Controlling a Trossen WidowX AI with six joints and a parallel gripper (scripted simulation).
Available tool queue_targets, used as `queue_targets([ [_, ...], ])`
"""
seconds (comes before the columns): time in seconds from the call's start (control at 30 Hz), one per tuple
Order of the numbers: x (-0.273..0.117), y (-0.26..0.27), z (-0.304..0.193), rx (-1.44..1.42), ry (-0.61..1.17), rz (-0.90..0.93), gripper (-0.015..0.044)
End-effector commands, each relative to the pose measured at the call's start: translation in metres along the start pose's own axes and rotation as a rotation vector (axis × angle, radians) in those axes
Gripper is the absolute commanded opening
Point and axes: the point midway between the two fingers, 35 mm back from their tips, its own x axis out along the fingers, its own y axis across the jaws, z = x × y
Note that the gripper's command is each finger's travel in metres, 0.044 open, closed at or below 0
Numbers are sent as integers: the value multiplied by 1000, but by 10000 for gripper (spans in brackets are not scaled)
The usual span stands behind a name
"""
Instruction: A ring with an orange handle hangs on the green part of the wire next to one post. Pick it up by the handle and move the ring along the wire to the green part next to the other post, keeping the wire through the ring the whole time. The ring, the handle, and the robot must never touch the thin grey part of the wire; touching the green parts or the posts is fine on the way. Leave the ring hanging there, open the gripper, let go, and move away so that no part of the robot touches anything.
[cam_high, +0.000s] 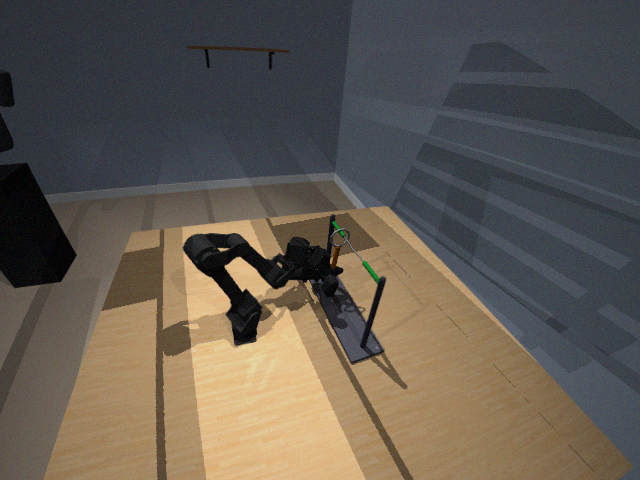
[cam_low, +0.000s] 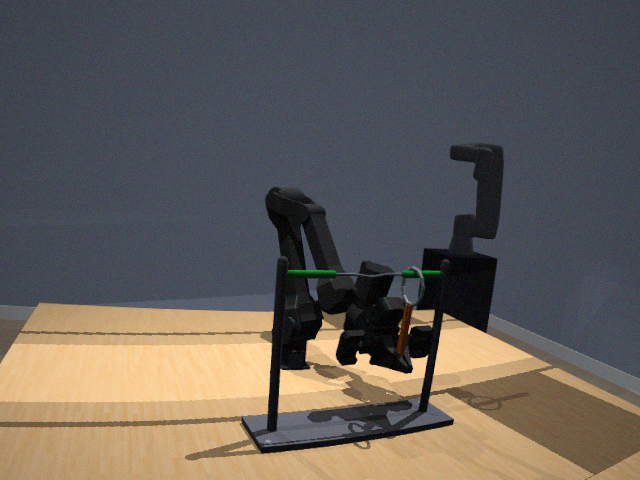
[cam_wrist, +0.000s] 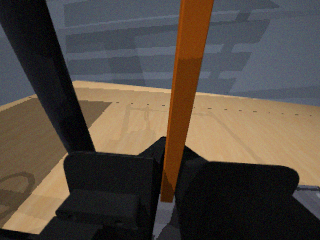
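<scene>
The grey ring (cam_high: 330, 239) (cam_low: 403, 291) is around the inner end of the green part (cam_high: 338, 227) (cam_low: 433, 273) by the far post (cam_high: 330, 242) (cam_low: 436, 335) (cam_wrist: 50, 85). The wire passes through its upper half; whether they touch is unclear. The orange handle (cam_high: 335, 257) (cam_low: 404, 328) (cam_wrist: 185, 90) points down, slightly tilted. My gripper (cam_high: 335, 269) (cam_low: 402, 355) (cam_wrist: 167, 141) is shut on its lower end. The thin grey wire (cam_high: 354, 250) (cam_low: 368, 275) runs to the other green part (cam_high: 371, 271) (cam_low: 311, 273) by the near post (cam_high: 373, 315) (cam_low: 277, 351).
The dark base plate (cam_high: 356, 343) (cam_low: 310, 436) joins the posts on the wooden table (cam_high: 258, 413) (cam_low: 129, 382). The far post stands close beside my gripper. A black box (cam_high: 31, 232) (cam_low: 460, 289) carrying another dark arm (cam_low: 488, 196) stands beyond the table.
</scene>
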Motion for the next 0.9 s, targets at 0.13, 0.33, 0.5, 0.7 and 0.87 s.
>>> queue_targets([
  [0.13, 0, 0, -1, 4, 1, -4, -150],
  [0.33, 0, 0, -1, 4, 1, -4, -150],
  [0.5, 0, 0, 0, 0, 1, 0, -71],
  [0.7, 0, 0, 0, 0, 1, 0, 86],
  [0.87, -3, 0, 0, 1, 1, 0, 160],
])
